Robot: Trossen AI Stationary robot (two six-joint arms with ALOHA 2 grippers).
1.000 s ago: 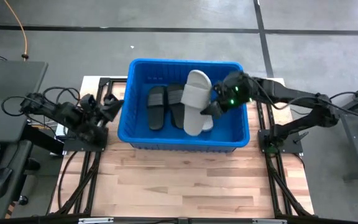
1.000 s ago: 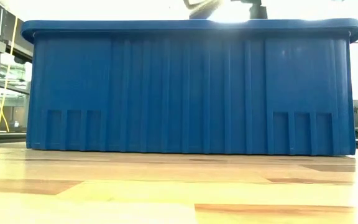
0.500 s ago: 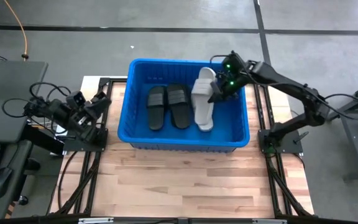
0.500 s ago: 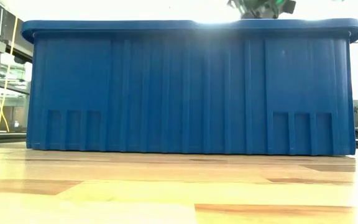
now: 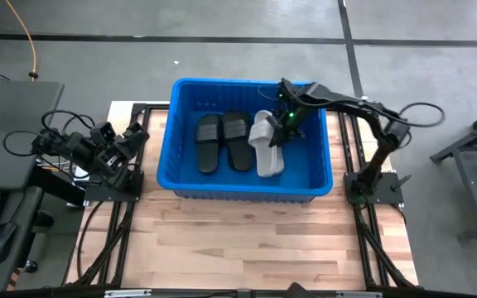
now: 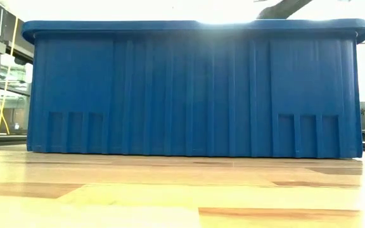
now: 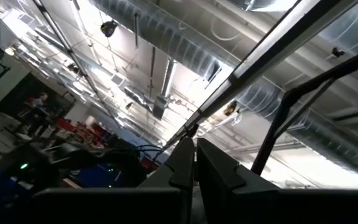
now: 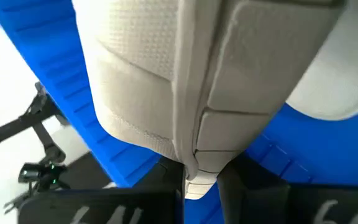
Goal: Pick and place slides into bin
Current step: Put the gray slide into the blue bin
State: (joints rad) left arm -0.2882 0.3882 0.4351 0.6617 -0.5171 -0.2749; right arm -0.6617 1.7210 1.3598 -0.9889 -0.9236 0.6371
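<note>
The blue bin (image 5: 187, 178) stands mid-table; its near wall (image 6: 195, 88) fills the low view. Two black slides (image 5: 209, 142) (image 5: 238, 139) lie flat on its floor, side by side. To their right a light grey slide (image 5: 266, 147) sits low inside the bin, with my right gripper (image 5: 281, 131) shut on it. Only a piece of my right arm (image 6: 284, 7) shows above the rim in the low view. My left gripper (image 5: 137, 132) waits shut (image 7: 194, 146) left of the bin, pointing up at the ceiling. My right gripper pinches the grey slide's strap (image 8: 194, 163) between its two fingers (image 8: 166, 190), a narrow ridge of it running back between them. The fingers slant down into the bin from the far right. The slide sits tilted; whether its near end (image 5: 272, 168) touches the floor, I cannot tell.
The bin's rim (image 5: 247, 82) and walls close in the right gripper's working room. Bare wooden tabletop (image 5: 247, 240) lies in front of the bin. Metal frame legs (image 5: 114, 194) (image 5: 371, 186) flank it, and a desk with cables (image 5: 15, 108) stands beyond the left arm.
My right gripper has sunk from above the rim down into the bin, rolling its wrist, still shut on the grey slide. The slide has come down beside the black slides. My left arm drew back slightly toward the table's left edge, then kept still.
</note>
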